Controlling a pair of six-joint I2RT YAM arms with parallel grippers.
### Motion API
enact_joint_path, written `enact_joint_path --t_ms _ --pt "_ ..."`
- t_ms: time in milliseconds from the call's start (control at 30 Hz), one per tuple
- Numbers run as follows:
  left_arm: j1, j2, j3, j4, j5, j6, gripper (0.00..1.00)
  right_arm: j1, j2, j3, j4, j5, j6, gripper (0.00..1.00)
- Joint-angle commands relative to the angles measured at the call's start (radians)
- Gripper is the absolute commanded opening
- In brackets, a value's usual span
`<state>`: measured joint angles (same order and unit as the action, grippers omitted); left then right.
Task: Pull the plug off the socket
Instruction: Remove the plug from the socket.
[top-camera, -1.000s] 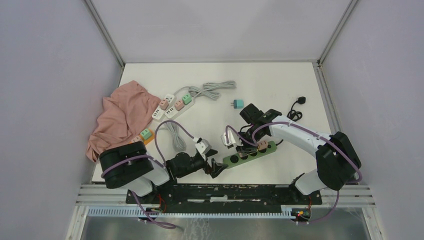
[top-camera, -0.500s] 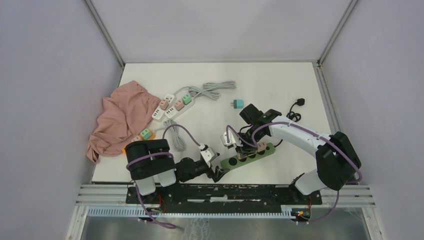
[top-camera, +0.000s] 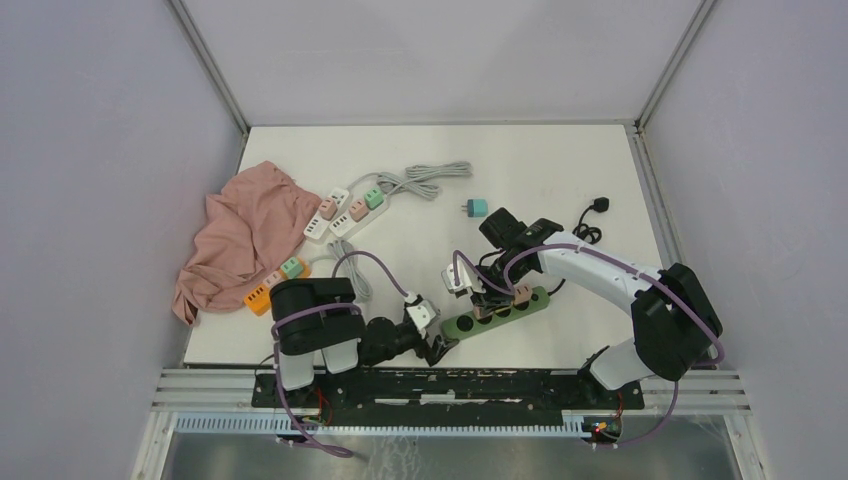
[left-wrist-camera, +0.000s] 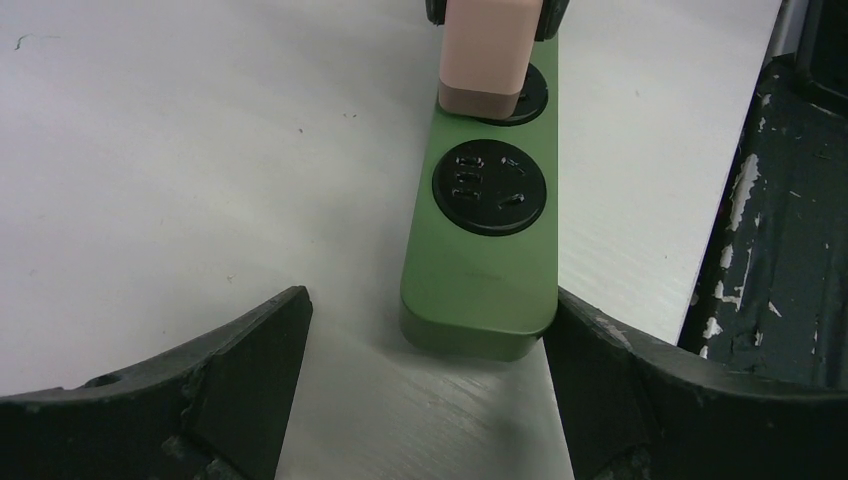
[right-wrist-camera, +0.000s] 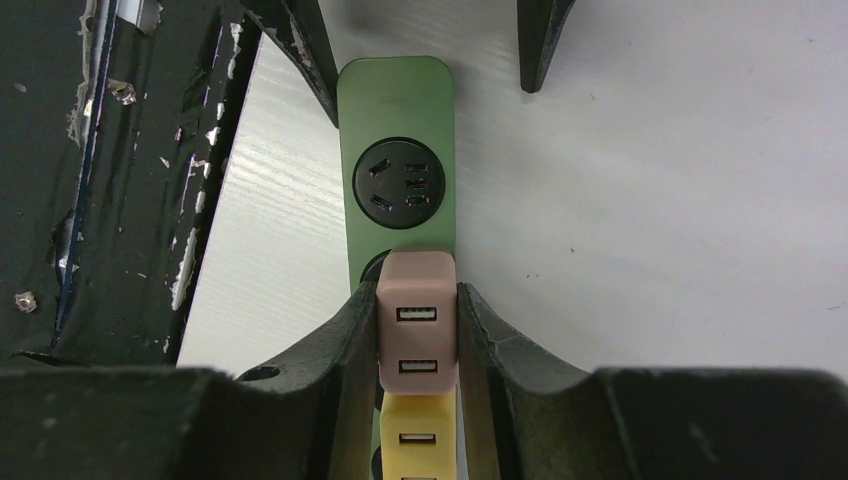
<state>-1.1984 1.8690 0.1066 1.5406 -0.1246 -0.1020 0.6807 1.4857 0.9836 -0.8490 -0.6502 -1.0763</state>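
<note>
A green socket strip (top-camera: 497, 308) lies near the table's front edge. A pink plug (right-wrist-camera: 418, 320) stands in it, with a yellow plug (right-wrist-camera: 418, 435) right behind. My right gripper (right-wrist-camera: 418, 300) is shut on the pink plug, one finger pressed on each of its sides; the plug's base still sits on the strip (right-wrist-camera: 398, 110). My left gripper (left-wrist-camera: 428, 300) is open and straddles the strip's free end (left-wrist-camera: 480, 260). Its right finger (left-wrist-camera: 600, 370) is against the strip's corner and its left finger stands well apart. The pink plug (left-wrist-camera: 485, 50) shows at the top of the left wrist view.
A pink cloth (top-camera: 245, 235) lies at the left. White power strips (top-camera: 345, 210) with coloured plugs and coiled cord lie behind. A teal plug (top-camera: 478, 208), a black cable plug (top-camera: 598, 205) and an orange adapter (top-camera: 258, 297) lie around. The black front rail (left-wrist-camera: 780, 250) runs beside the strip.
My left arm has lowered its gripper around the green strip's free end, jaws a little narrower. My right gripper has stayed on the pink plug.
</note>
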Motion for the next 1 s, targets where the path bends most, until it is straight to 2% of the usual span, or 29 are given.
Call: enact_joint_path --t_ms 0,200,300,433,533,600,667,733,967 --pt "-0.002 0.042 0.033 0.19 -0.028 0.055 0.9 0.008 -0.026 0.003 -0.009 -0.084 -0.007 0.0" --pt "-0.002 0.061 0.057 0.191 -0.044 0.064 0.89 0.009 -0.022 -0.001 -0.009 -0.088 -0.014 0.0" --pt "-0.003 0.072 0.071 0.19 -0.038 0.057 0.83 0.01 -0.021 -0.002 -0.009 -0.093 -0.015 0.0" --pt "-0.001 0.087 0.08 0.19 -0.027 0.038 0.71 0.01 -0.018 -0.005 -0.002 -0.091 -0.009 0.0" --pt "-0.002 0.088 0.082 0.189 -0.021 0.031 0.57 0.012 -0.013 -0.009 0.007 -0.099 -0.003 0.0" --pt "-0.002 0.088 0.084 0.19 -0.016 0.031 0.43 0.018 -0.007 -0.011 0.013 -0.1 0.003 0.0" --pt "-0.002 0.088 0.085 0.189 -0.009 0.033 0.2 0.026 -0.004 -0.012 0.026 -0.1 0.014 0.0" --pt "-0.002 0.091 0.084 0.188 0.001 0.033 0.04 0.035 -0.003 -0.014 0.043 -0.108 0.035 0.0" --pt "-0.002 0.113 0.083 0.189 0.032 0.019 0.03 0.043 -0.014 -0.007 0.117 -0.169 0.147 0.0"
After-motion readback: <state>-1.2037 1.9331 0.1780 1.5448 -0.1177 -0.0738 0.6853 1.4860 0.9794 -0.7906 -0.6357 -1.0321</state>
